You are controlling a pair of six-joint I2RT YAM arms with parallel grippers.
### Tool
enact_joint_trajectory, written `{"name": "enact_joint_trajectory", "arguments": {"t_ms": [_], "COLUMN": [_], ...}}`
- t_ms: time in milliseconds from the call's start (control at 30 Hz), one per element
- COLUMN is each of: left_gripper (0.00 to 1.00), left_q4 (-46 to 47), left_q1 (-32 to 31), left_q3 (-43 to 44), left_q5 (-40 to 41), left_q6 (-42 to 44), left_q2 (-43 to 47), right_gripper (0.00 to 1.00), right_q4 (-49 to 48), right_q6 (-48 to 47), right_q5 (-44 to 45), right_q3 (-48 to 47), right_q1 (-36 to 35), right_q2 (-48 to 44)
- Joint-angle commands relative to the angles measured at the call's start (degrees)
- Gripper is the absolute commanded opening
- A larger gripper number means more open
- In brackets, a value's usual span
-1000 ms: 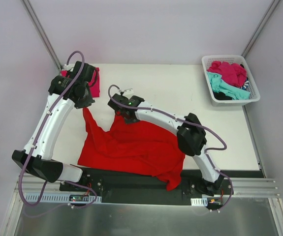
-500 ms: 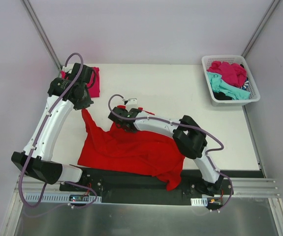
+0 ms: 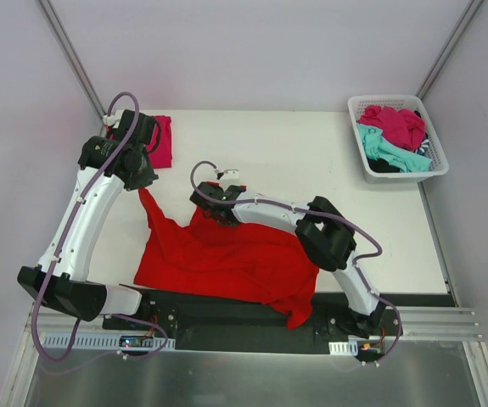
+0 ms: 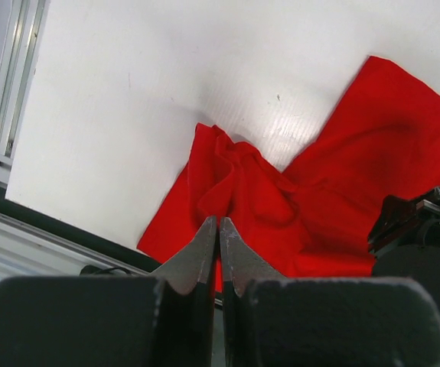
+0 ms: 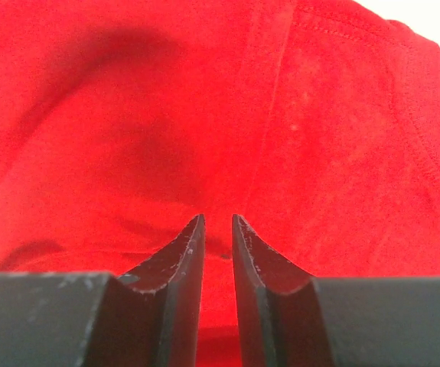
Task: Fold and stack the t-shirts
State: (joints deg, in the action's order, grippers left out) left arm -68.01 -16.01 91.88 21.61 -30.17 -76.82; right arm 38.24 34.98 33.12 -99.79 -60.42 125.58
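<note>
A large bright red t-shirt (image 3: 227, 259) lies crumpled on the near half of the table, one corner drawn up toward the back left. My left gripper (image 3: 142, 183) is shut on that corner. In the left wrist view the red cloth (image 4: 242, 191) hangs from the closed tips of the left gripper (image 4: 219, 219). My right gripper (image 3: 213, 204) is low over the shirt's far edge. In the right wrist view the right gripper (image 5: 218, 218) has its jaws a narrow gap apart, with red fabric (image 5: 204, 115) filling the view beneath them.
A folded magenta t-shirt (image 3: 162, 141) lies at the back left behind the left arm. A white lattice basket (image 3: 437, 166) at the back right holds magenta (image 3: 394, 124), teal (image 3: 385, 149) and dark shirts. The red shirt's hem hangs over the near table edge (image 3: 299, 314).
The right gripper has come down and nearer onto the red shirt, its jaws narrowing. The left arm has kept the held corner almost still.
</note>
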Motion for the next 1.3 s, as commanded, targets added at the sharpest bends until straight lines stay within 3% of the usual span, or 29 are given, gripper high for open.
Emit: {"name": "enact_joint_trajectory", "arguments": {"t_ms": [0, 1267], "left_gripper": [0.0, 0.0], "left_q4": [0.33, 1.12], "left_q1": [0.72, 0.8], "left_q3": [-0.56, -1.61], "left_q5": [0.1, -0.77], "left_q6": [1.17, 1.08], "left_q2": [1.58, 1.67], "right_gripper": [0.24, 0.31], "right_q4": [-0.62, 2.1], "right_q6": [1.14, -0.27], "right_q5": [-0.78, -2.54], "right_q3": [1.0, 1.79], "right_q1": [0.57, -2.07], "right_q2": [-1.13, -1.12]}}
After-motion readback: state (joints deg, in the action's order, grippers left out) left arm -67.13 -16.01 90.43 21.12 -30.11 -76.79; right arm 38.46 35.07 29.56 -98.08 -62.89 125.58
